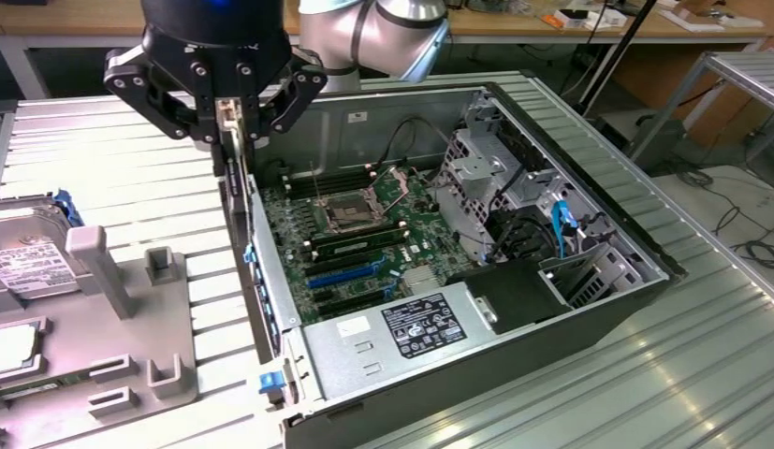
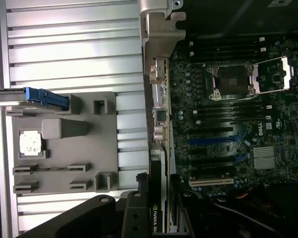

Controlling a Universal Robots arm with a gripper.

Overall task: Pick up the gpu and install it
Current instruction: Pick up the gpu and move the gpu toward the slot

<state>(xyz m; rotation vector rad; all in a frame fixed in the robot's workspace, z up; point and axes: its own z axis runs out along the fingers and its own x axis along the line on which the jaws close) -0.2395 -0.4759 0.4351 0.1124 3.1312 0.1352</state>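
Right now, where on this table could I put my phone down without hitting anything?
The ribbed table is bare on the exterior view's right of the computer case, and beyond the grey tray. It is crowded between tray and case, where the graphics card hangs in the jaws.

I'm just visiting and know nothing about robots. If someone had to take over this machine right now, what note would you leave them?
End effector: shut on the gpu, which hangs edge-on over the edge of the open computer case.
Things: the motherboard and its blue slots lie exposed inside the case. The grey parts holder sits at the exterior view's left.
Done: gpu picked up and brought to the case.
Left: the gpu is not yet seated in a slot.
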